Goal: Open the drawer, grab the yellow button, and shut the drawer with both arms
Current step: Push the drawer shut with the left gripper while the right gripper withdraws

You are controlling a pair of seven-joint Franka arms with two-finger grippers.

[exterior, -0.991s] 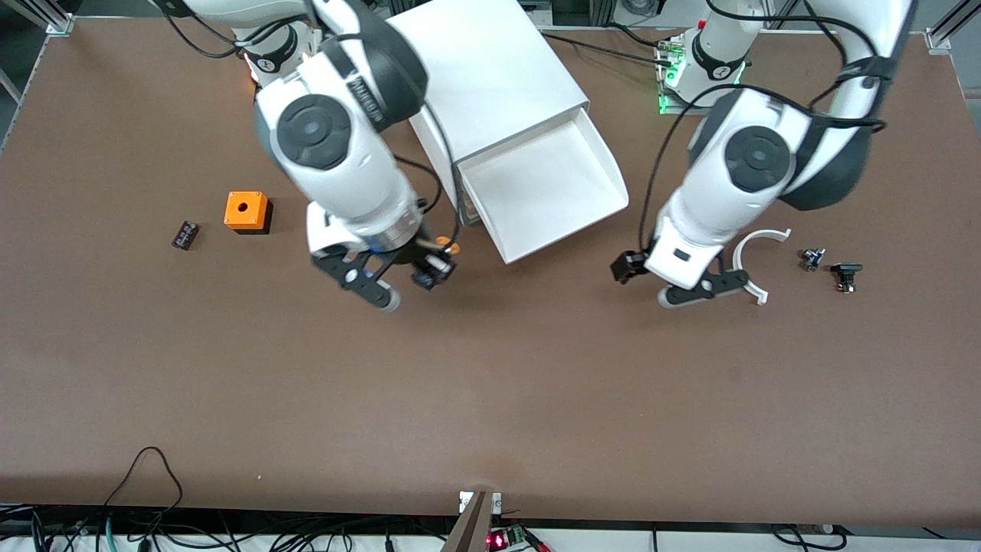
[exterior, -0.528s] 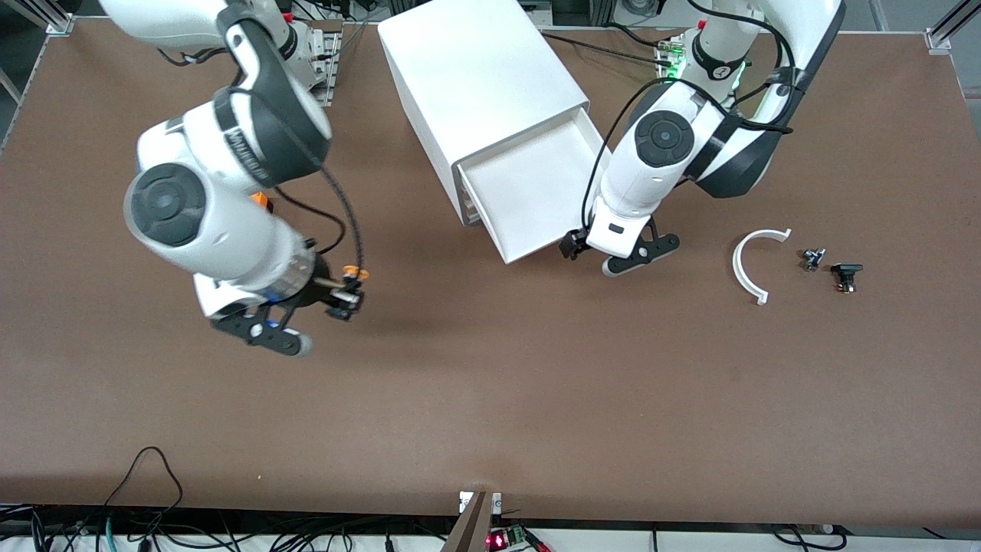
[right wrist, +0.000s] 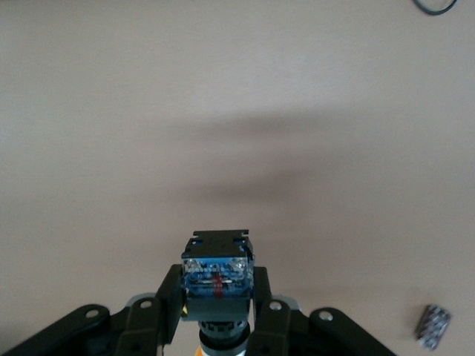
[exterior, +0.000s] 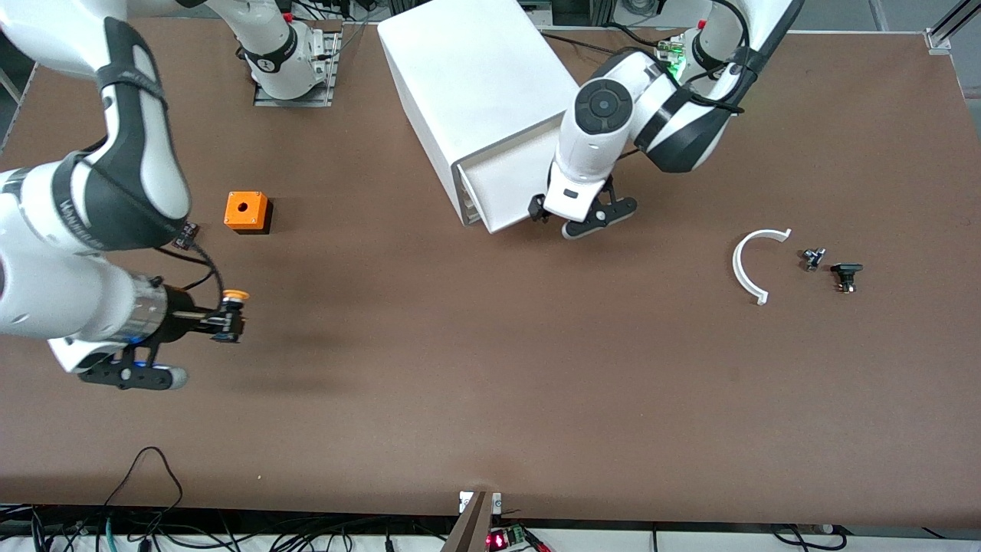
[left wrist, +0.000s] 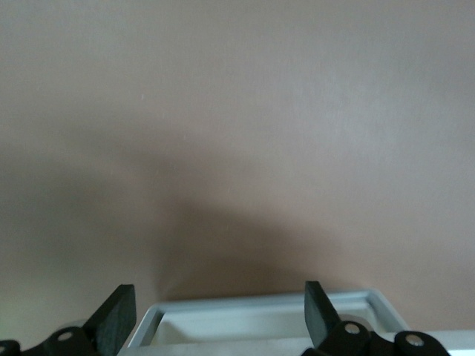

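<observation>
From the front we see the right gripper clamped on the button, now over bare table toward the right arm's end, carried well away from the cabinet; the left gripper has pushed the drawer part of the way in. In the left wrist view its fingers stand apart over the drawer's rim. In the right wrist view we see the button's black body gripped between closed fingers.

Bare worktop near front camera, wide passage. Cabinet blocks the middle; orange cube stands toward the right arm's end, white arc piece toward the left arm's.
</observation>
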